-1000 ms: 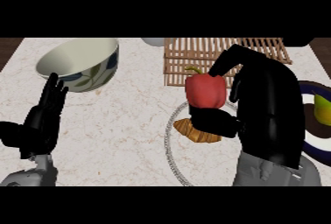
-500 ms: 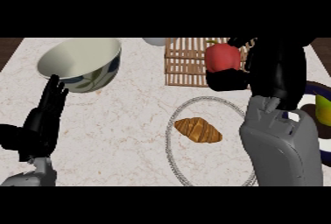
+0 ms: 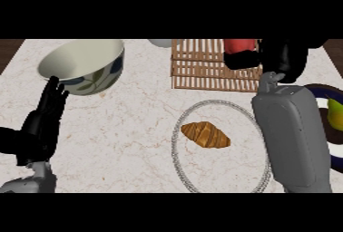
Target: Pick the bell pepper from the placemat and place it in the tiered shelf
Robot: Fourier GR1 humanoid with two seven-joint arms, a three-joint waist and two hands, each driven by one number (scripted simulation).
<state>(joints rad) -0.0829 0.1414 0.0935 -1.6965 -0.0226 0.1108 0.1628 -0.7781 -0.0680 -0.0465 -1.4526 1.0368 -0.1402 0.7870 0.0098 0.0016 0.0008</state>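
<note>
The red bell pepper [image 3: 239, 45] shows at the view's top edge, over the far side of the wooden slatted tiered shelf [image 3: 201, 68]. My right hand [image 3: 281, 56] is curled round the pepper from the right, its thumb under it, and the grey forearm stretches up from the lower right. Only the lower part of the pepper is in view. My left hand [image 3: 40, 127] rests open at the left edge, fingers up, below the bowl.
A large cream bowl with a blue leaf pattern [image 3: 84, 65] stands at the back left. A round plate [image 3: 201, 113] holds a croissant [image 3: 206, 134] in the middle. A dark placemat [image 3: 333, 97] with a yellow-green fruit [image 3: 335, 117] lies at the right edge.
My right hand has carried the pepper from above the plate away from me, over the shelf's far side, to the top edge. The left hand has stayed still.
</note>
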